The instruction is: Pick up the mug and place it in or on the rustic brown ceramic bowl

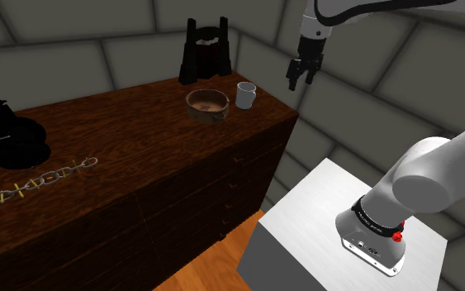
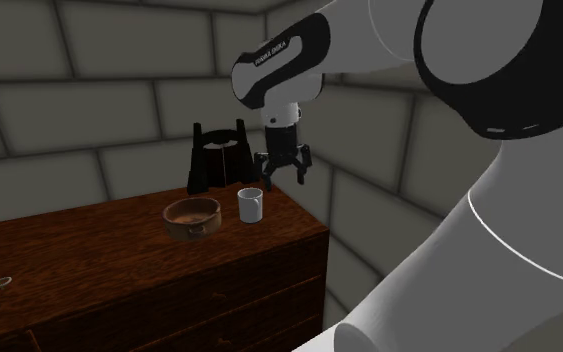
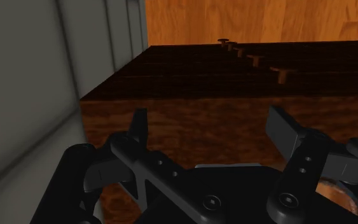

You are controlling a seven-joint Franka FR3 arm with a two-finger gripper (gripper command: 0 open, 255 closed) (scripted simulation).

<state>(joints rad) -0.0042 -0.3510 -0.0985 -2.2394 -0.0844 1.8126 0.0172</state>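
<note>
A white mug [image 1: 245, 94] stands upright near the end of a dark wooden dresser top [image 1: 123, 157]. Just beside it, toward the shoulder view's left, sits the brown bowl [image 1: 206, 104], with nothing in it. My black gripper [image 1: 302, 76] hangs open in the air, above the mug's height and off to the shoulder view's right of it, touching nothing. In the second exterior view the gripper [image 2: 284, 172] is above and slightly right of the mug [image 2: 250, 205] and the bowl [image 2: 192, 217]. In the wrist view the gripper [image 3: 212, 127] has its fingers [image 3: 139, 127] spread over the dresser top [image 3: 203, 89].
A tall black object [image 1: 206, 51] stands behind the bowl against the grey block wall. Farther along the dresser lie a metal chain [image 1: 36, 183] and another black object [image 1: 11, 132]. The white stand [image 1: 321, 223] is at the lower right, over an orange wooden floor [image 1: 214, 264].
</note>
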